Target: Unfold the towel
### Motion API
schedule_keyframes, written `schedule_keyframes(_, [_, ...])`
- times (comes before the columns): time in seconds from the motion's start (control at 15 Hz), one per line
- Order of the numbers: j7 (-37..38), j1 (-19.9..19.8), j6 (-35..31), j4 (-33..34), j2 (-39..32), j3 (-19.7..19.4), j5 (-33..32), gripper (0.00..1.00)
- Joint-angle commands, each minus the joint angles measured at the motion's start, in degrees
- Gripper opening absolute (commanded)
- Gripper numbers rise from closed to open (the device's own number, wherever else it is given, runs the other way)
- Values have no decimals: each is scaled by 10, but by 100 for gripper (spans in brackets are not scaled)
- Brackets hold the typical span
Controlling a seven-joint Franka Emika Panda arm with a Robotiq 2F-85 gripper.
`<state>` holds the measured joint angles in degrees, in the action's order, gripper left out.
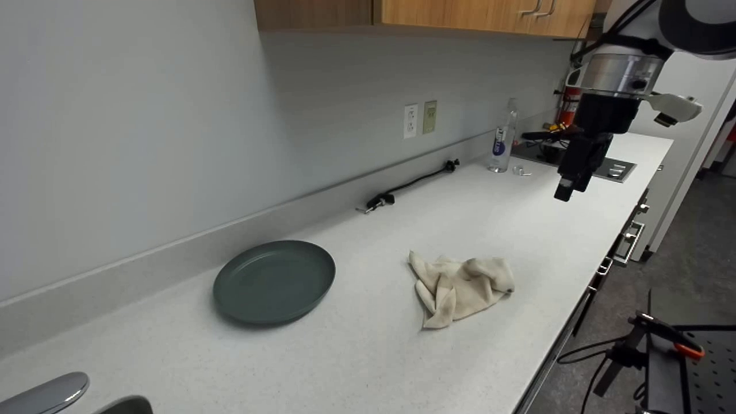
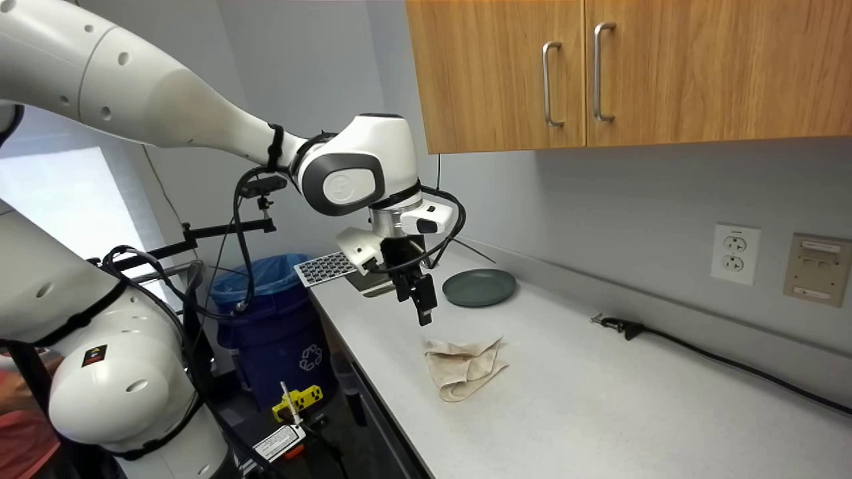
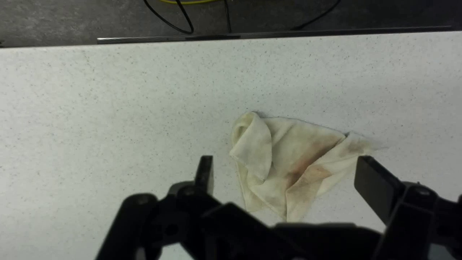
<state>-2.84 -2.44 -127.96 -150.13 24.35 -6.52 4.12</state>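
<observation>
The beige towel [image 1: 467, 290] lies crumpled on the white counter. It also shows in an exterior view [image 2: 460, 372] and the wrist view [image 3: 283, 151]. In the wrist view it has brownish stains, one corner folded over at its left, and creased folds on its right. My gripper [image 3: 285, 169] is open and empty, with its fingers wide apart on either side of the towel as seen from the wrist. In both exterior views the gripper [image 1: 569, 190] hangs in the air above the counter, apart from the towel; its tips [image 2: 424, 318] point down.
A dark green plate [image 1: 274, 282] lies on the counter near the wall. A black cable with a clamp [image 1: 408, 185] runs along the wall. A clear bottle [image 1: 503, 141] and a cooktop [image 1: 618, 168] stand farther along. The counter's front edge [image 3: 231, 40] drops to the floor. Wooden cabinets [image 2: 499, 80] hang above.
</observation>
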Motion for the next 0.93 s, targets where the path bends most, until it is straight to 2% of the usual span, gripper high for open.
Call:
schedule_keyframes(0.0, [-14, 28, -73, 8, -63, 19, 24, 100])
schedule_keyframes(0.2, [-15, 50, -136, 21, -118, 31, 45, 100])
schedule_keyframes(0.4, [-14, 68, -172, 43, -175, 43, 87, 100])
schedule_keyframes(0.67, [-20, 77, -166, 85, -233, 63, 146, 100])
schedule_keyframes(0.73, [-1, 65, -172, 51, -198, 66, 113, 100])
schedule_keyframes(0.87, [-1, 67, -172, 68, -220, 72, 125, 100])
